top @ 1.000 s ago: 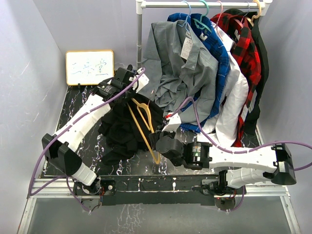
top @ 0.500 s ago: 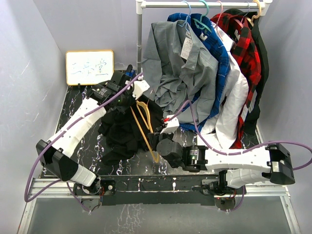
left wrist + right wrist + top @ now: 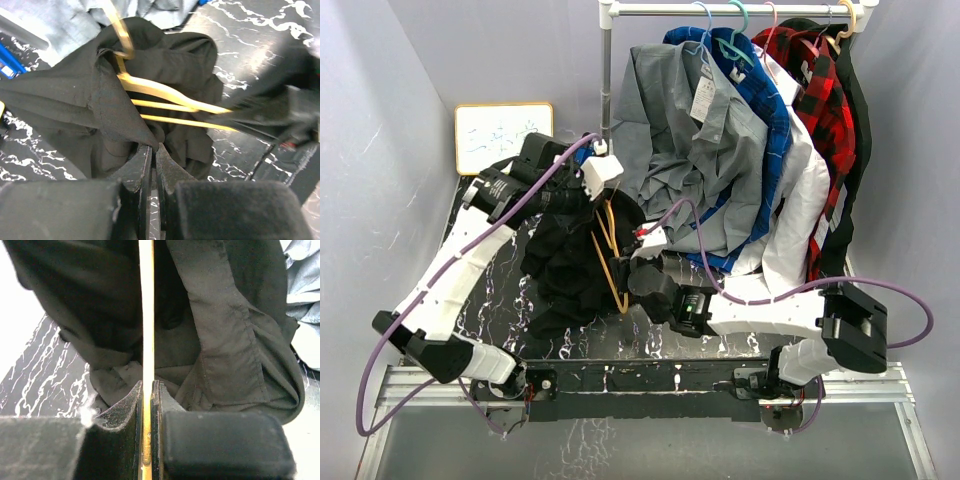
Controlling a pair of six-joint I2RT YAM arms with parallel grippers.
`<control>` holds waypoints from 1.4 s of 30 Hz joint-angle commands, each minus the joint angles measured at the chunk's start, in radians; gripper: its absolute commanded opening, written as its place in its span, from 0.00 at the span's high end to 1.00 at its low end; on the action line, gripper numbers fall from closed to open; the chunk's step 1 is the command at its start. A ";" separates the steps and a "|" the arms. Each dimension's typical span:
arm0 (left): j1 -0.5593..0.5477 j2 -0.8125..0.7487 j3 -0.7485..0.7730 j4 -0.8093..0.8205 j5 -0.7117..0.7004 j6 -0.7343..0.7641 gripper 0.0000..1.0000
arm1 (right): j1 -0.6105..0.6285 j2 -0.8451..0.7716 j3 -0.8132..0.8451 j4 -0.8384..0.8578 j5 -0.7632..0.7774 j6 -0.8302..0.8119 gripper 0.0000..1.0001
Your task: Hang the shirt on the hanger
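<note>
The black shirt hangs in a bunch above the table, pulled up by one edge. My left gripper is shut on that fabric; in the left wrist view its fingertips pinch a taut fold of the shirt. The yellow-orange hanger stands steeply against the shirt's right side, and its bars run partly inside the cloth. My right gripper is shut on the hanger's lower end. In the right wrist view the hanger bar runs straight up from the right gripper, with the shirt behind it.
A rail on a pole carries a grey shirt, blue and white garments and a red plaid shirt, all hanging close behind the right arm. A whiteboard leans at the back left. The tabletop is black marble.
My left arm has risen and drawn back, lifting the shirt higher. The right gripper has moved left and farther from the bases with the hanger, which now stands steeper.
</note>
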 commanded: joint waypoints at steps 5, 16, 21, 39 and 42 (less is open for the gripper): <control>-0.004 -0.113 0.064 -0.163 0.236 0.074 1.00 | -0.139 0.005 0.000 0.236 -0.179 -0.084 1.00; -0.004 -0.135 -0.070 0.155 -0.416 0.109 0.98 | -0.328 -0.235 -0.168 0.293 -0.764 -0.138 1.00; -0.003 -0.110 -0.087 0.233 -0.506 0.167 0.95 | -0.330 -0.207 -0.122 0.250 -0.955 -0.144 1.00; -0.012 -0.129 -0.040 -0.119 0.158 0.140 0.84 | -0.333 -0.173 -0.084 0.244 -0.759 -0.199 1.00; -0.011 -0.134 -0.071 -0.143 0.225 0.137 0.85 | -0.334 -0.159 -0.095 0.271 -0.758 -0.181 1.00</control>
